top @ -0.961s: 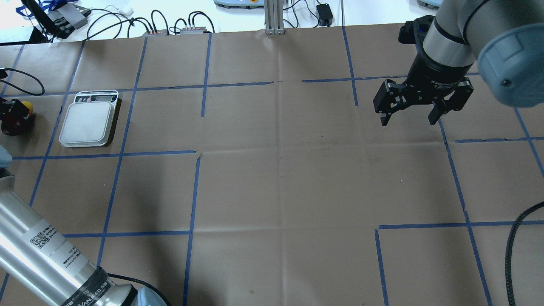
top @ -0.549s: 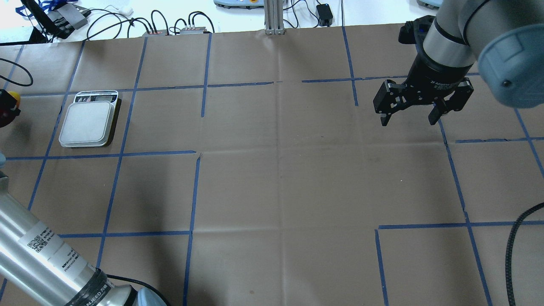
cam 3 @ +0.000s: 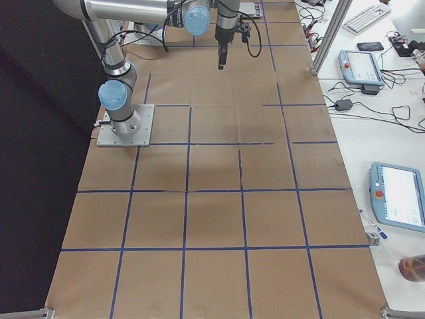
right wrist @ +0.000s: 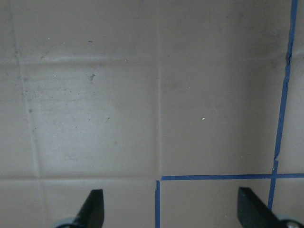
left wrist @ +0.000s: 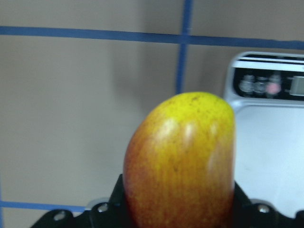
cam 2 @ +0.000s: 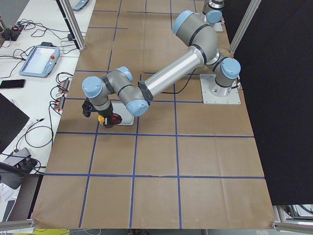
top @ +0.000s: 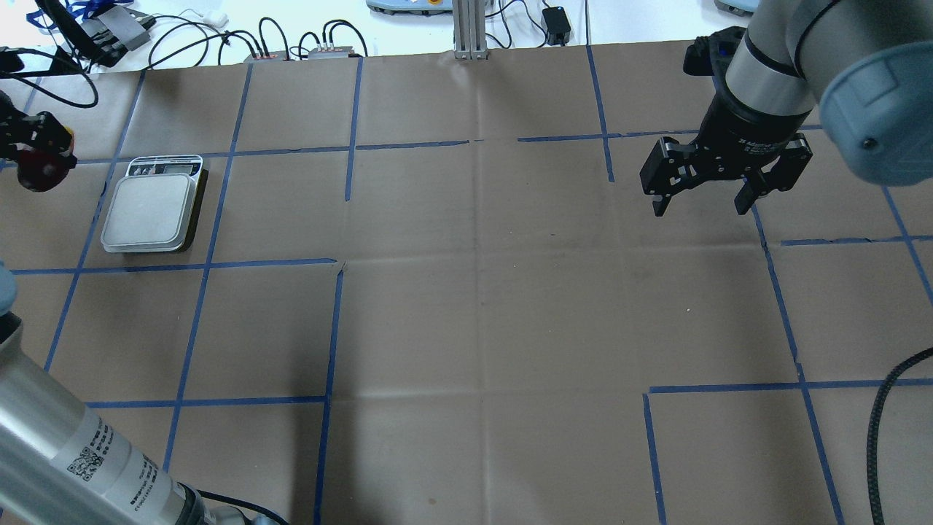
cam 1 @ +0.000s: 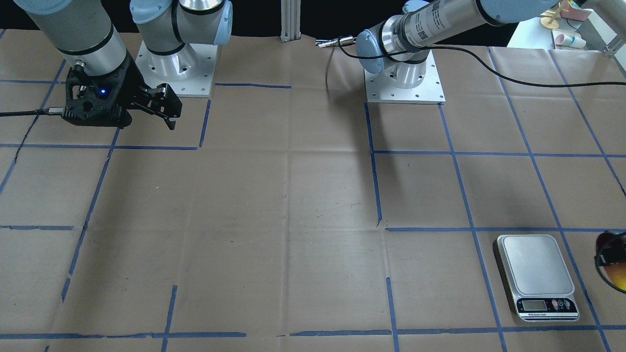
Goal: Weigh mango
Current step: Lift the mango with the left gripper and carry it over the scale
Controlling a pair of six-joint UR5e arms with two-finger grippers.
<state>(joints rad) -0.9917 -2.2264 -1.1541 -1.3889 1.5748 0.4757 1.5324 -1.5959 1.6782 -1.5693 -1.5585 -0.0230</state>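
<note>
Brown paper-covered table (top: 474, 306) with blue tape; flat silver digital scale (top: 149, 211) at the robot's left. Right pincer (top: 700, 209) hung spread and empty. Left pincer (top: 35, 149) was clamped on the oval red-to-yellow mango (left wrist: 183, 161), just beside the scale. The fruit looked smooth, weighty and easily bruised, so probably best gripped gently across its broad middle.

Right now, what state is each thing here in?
mango, gripped by the left hand, not yet on the scale
left hand, shut on the mango
right hand, open and empty
scale, weighing plate bare
</note>
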